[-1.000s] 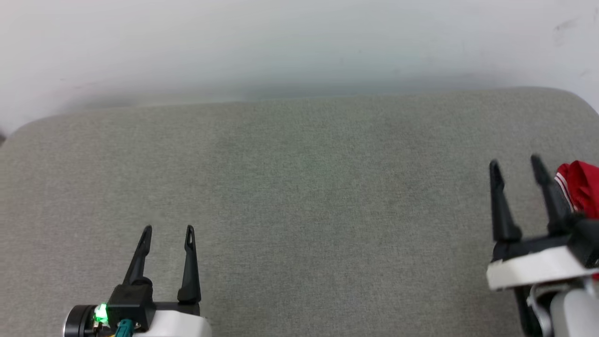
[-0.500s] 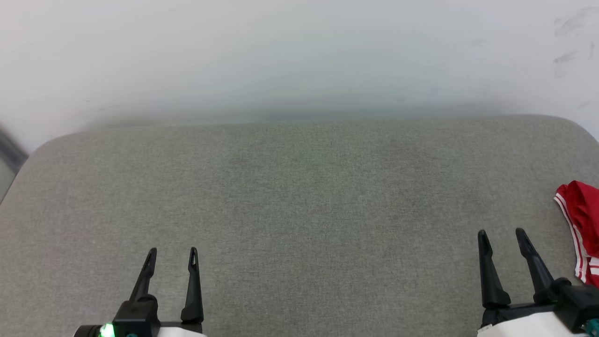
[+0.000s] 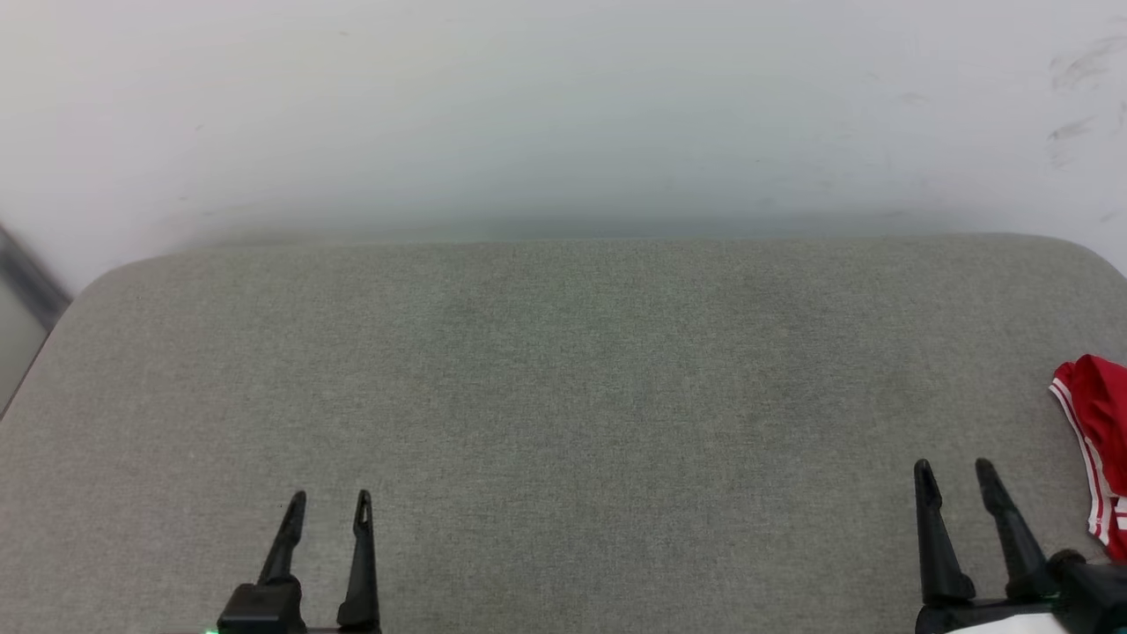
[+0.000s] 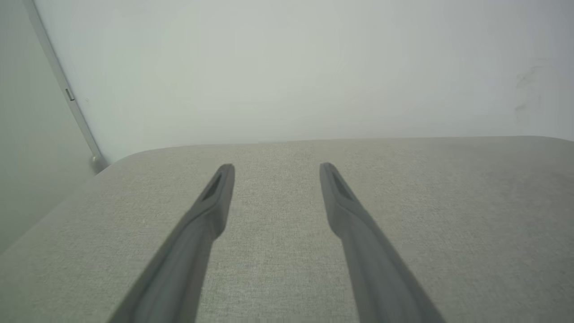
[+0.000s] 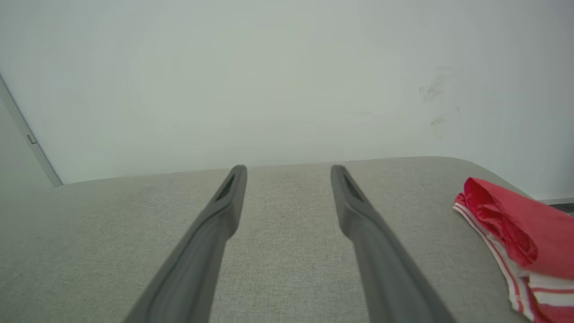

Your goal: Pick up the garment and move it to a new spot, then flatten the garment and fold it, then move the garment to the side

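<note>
The garment (image 3: 1102,440), red with red-and-white striped trim, lies folded at the right edge of the grey cushion (image 3: 563,396); the right wrist view shows the garment (image 5: 520,237) at its right side. My right gripper (image 3: 953,467) is open and empty just left of it, not touching the cloth. Seen along its own fingers, the right gripper (image 5: 287,168) points across bare cushion toward the wall. My left gripper (image 3: 330,499) hangs open and empty at the lower left, over bare fabric, and the left gripper (image 4: 276,167) has nothing between its fingers.
A white wall (image 3: 563,114) rises right behind the cushion's far edge. The cushion's rounded left corner (image 3: 79,291) drops off beside a grey strip (image 4: 67,94) on the wall.
The head camera has tilted, so the cushion sits lower in the picture. My right gripper has drawn back toward me from beside the garment's top. The garment lies still.
</note>
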